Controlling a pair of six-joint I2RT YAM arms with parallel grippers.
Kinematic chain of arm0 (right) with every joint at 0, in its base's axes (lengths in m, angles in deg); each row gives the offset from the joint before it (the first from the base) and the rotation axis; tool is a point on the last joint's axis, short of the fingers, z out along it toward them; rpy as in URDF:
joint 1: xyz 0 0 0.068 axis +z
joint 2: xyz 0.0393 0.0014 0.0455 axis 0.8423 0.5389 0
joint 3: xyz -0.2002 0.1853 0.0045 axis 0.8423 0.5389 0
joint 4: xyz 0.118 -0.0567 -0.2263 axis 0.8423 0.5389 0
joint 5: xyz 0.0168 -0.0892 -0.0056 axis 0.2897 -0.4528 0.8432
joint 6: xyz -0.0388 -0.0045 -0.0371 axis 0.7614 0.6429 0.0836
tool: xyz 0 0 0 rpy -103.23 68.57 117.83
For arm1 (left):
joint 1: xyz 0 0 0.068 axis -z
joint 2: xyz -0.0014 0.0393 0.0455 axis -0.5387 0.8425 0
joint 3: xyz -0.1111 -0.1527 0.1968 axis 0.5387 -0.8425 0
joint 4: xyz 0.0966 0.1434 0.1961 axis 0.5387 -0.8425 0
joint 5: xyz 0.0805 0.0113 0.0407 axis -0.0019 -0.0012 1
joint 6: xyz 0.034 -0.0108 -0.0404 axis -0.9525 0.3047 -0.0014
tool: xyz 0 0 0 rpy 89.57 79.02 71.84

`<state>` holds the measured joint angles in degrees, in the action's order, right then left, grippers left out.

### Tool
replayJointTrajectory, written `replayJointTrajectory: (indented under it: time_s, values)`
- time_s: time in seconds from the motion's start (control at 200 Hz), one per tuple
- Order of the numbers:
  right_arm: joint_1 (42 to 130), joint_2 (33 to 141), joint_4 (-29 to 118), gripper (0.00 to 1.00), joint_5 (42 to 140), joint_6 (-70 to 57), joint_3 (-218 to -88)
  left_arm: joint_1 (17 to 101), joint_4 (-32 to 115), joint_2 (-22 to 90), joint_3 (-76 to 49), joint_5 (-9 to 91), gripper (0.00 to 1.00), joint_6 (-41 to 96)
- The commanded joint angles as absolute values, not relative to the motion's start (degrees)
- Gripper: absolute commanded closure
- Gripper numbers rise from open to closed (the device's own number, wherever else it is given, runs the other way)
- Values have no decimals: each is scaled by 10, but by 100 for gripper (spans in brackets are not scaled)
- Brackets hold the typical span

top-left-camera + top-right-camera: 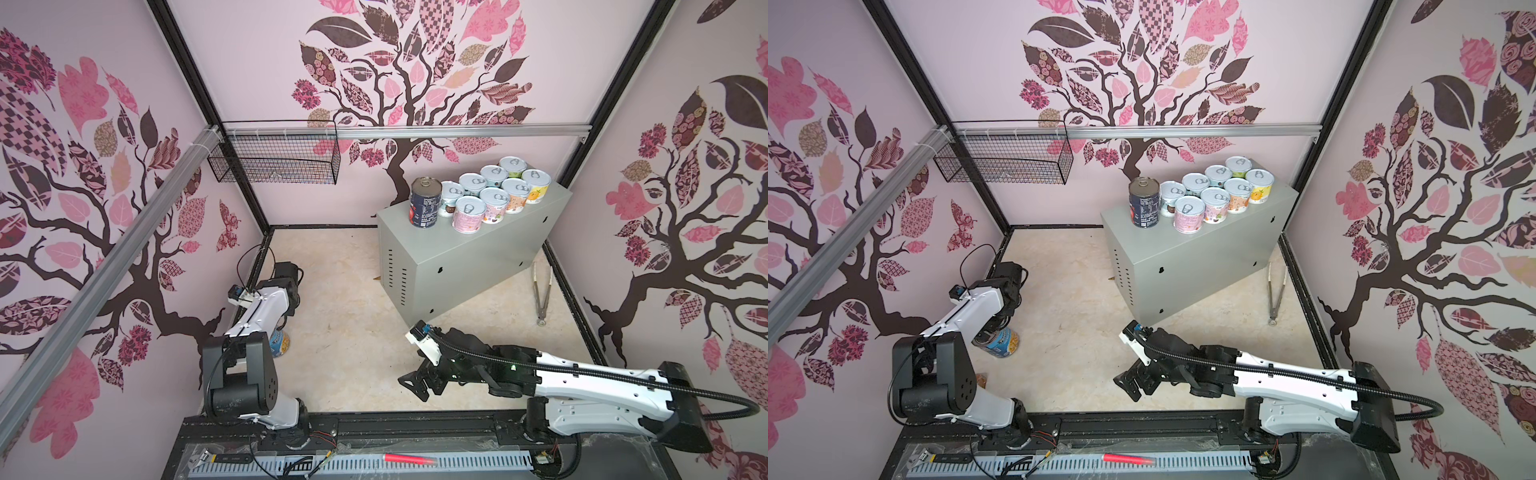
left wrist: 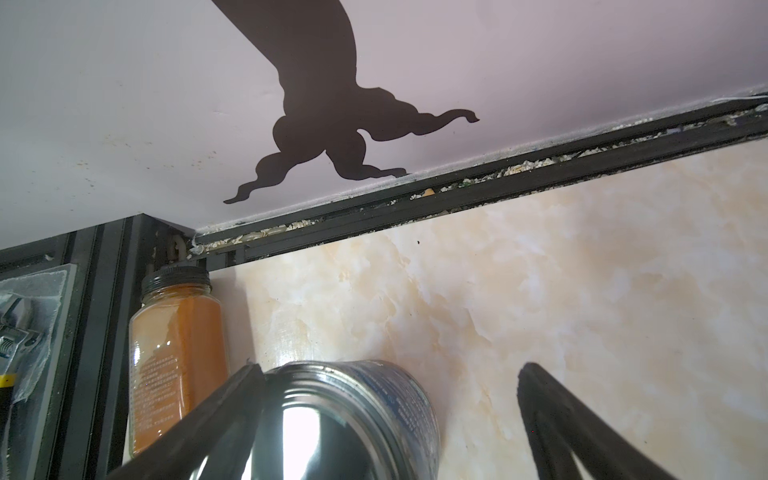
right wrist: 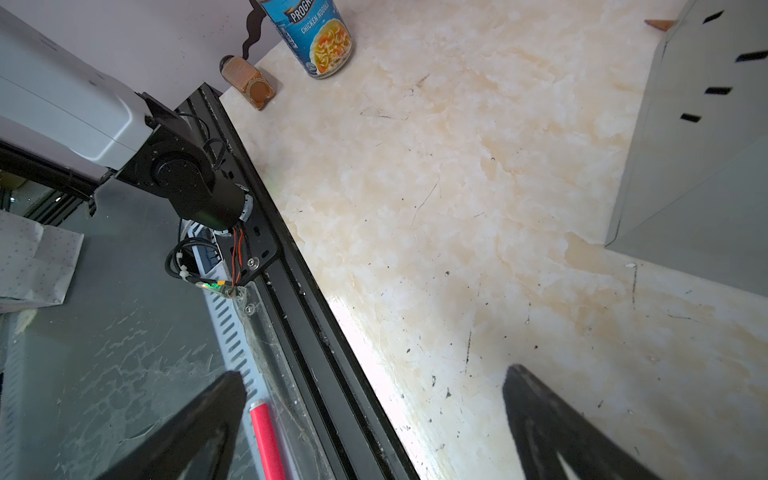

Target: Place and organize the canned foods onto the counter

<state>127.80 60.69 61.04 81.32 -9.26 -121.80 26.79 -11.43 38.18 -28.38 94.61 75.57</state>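
Left fingers (image 2: 224,415) stand apart above the blue can (image 2: 353,415) by the 8 o'clock wall (image 2: 124,104); right fingers (image 3: 540,415) are apart over open marble (image 3: 457,208).

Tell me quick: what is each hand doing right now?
Left hand: open, above the blue can, not closed on it.
Right hand: open, empty.

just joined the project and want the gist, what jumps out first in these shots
A tight cluster of pastel cans, with one taller dark can beside them, sits on the grey counter at the back right. One blue-labelled can stands alone on the tabletop at the left, the open left gripper close over it.
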Motion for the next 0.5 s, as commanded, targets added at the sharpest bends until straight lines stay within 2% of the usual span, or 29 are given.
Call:
replayJointTrajectory:
  time_s: [0.0, 0.495]
  values:
    - [1275, 618, 604, 0, 820, -87, -1214, 269, -147, 382, -277, 892, 2, 774]
    - [1275, 590, 609, 0, 823, -101, -1194, 306, -208, 319, -287, 916, 2, 804]
